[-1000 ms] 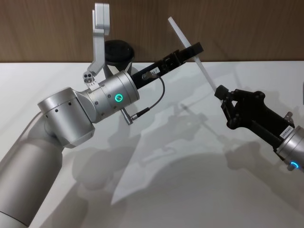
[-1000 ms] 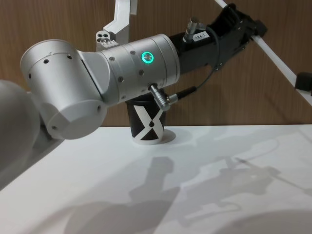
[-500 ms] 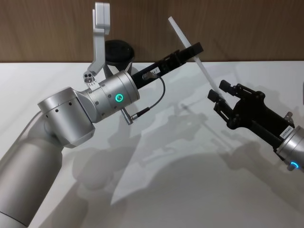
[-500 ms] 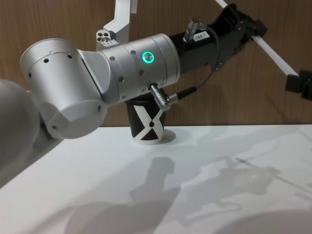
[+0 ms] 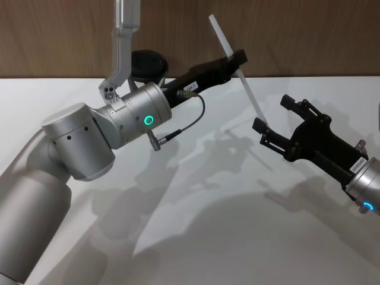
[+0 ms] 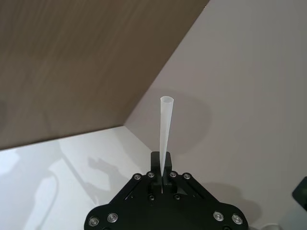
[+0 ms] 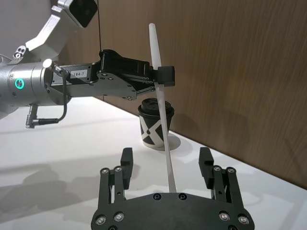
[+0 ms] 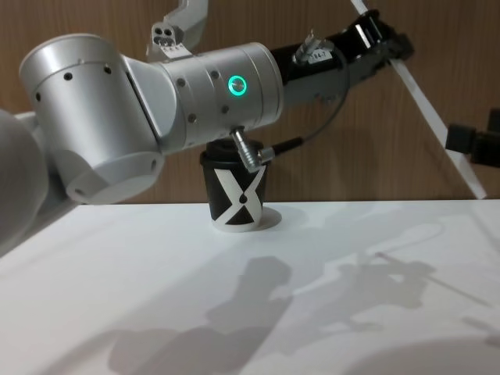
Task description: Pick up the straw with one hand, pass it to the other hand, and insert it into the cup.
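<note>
Compared with a second ago, the right gripper [image 5: 272,113] has let go of the straw [image 5: 247,89]. Its fingers, then closed on the lower end, now stand wide apart. The straw's lower tip hangs between them, and in the right wrist view it touches neither. The left gripper [image 5: 237,59] has risen slightly and is clamped on the straw above its middle. It holds the straw in the air over the far right part of the desk [image 5: 208,237], tilted with the top leaning left. The cup [image 8: 236,199] stands upright at the desk's far edge, left of centre, behind the left arm.
</note>
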